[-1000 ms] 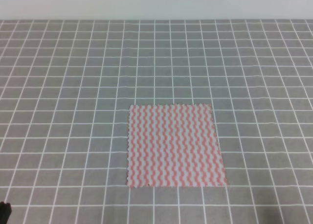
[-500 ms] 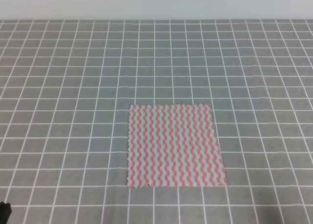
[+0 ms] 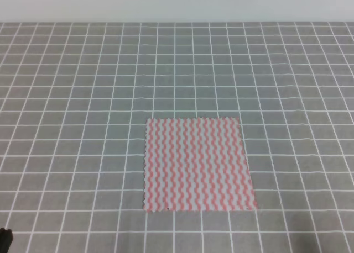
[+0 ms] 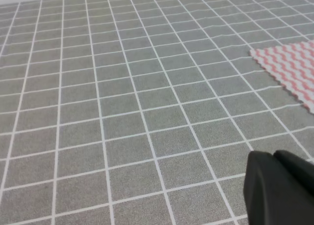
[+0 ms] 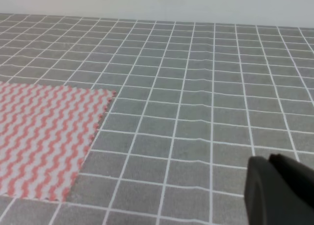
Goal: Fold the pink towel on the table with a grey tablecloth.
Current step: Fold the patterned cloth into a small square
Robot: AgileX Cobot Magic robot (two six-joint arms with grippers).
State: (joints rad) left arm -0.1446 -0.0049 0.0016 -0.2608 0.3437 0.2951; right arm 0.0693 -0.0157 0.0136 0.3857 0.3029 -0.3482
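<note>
The pink towel [image 3: 199,164] lies flat and unfolded on the table with a grey tablecloth [image 3: 83,98], a little below the middle of the high view. It shows at the right edge of the left wrist view [image 4: 294,70] and at the left of the right wrist view [image 5: 44,136]. My left gripper [image 4: 279,190] is a dark shape low in its wrist view, well apart from the towel; a small tip of it shows at the bottom left corner [image 3: 4,239]. My right gripper [image 5: 279,190] is likewise a dark shape, to the right of the towel and off it. Neither view shows the jaws' gap.
The gridded grey cloth runs to a pale wall [image 3: 177,4] at the far edge. Low ripples in the cloth [image 5: 196,112] run beside the towel. No other objects are in view.
</note>
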